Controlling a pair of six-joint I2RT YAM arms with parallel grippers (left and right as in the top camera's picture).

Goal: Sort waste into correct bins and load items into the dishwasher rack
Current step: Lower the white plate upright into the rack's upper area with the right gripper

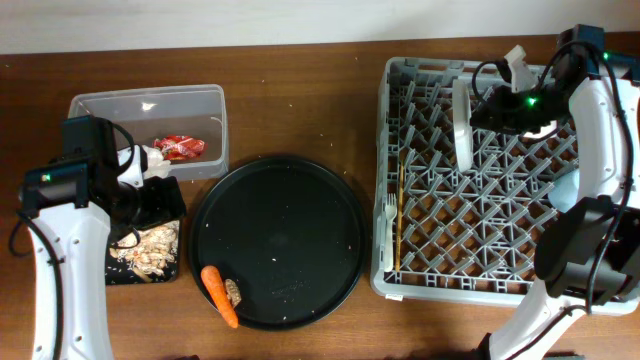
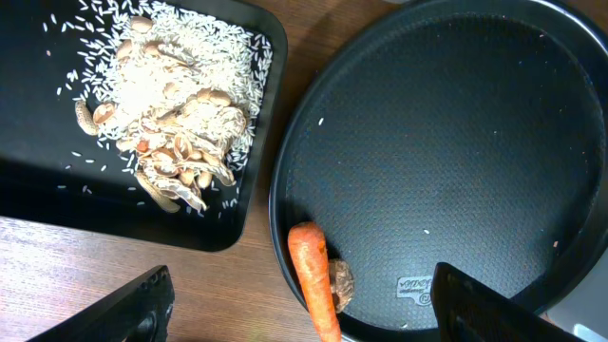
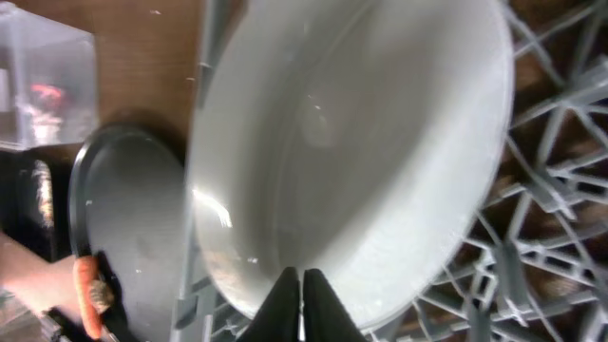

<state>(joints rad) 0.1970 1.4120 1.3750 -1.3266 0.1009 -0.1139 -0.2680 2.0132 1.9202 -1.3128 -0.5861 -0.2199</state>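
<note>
The orange carrot (image 1: 218,294) and the brown scrap (image 1: 233,292) lie at the front left of a round black tray. In the left wrist view, my open, empty left gripper (image 2: 313,313) hovers near the shallow black tray of food scraps. Beige food scraps (image 1: 148,247) lie in the shallow black tray (image 1: 165,200). The red wrapper (image 1: 180,147) and white tissue (image 1: 155,160) lie in the clear tub (image 1: 150,98). The white plate (image 1: 462,120) stands on edge in the grey rack (image 1: 390,180). My right gripper (image 3: 302,304) is shut, its tips at the plate's (image 3: 380,142) upper rim.
Wooden chopsticks (image 1: 400,215) and a white fork (image 1: 387,212) lie along the rack's left side. The round black tray (image 1: 300,200) sits between the bins and the rack. A pale blue item (image 1: 565,190) in the rack is partly hidden by my right arm.
</note>
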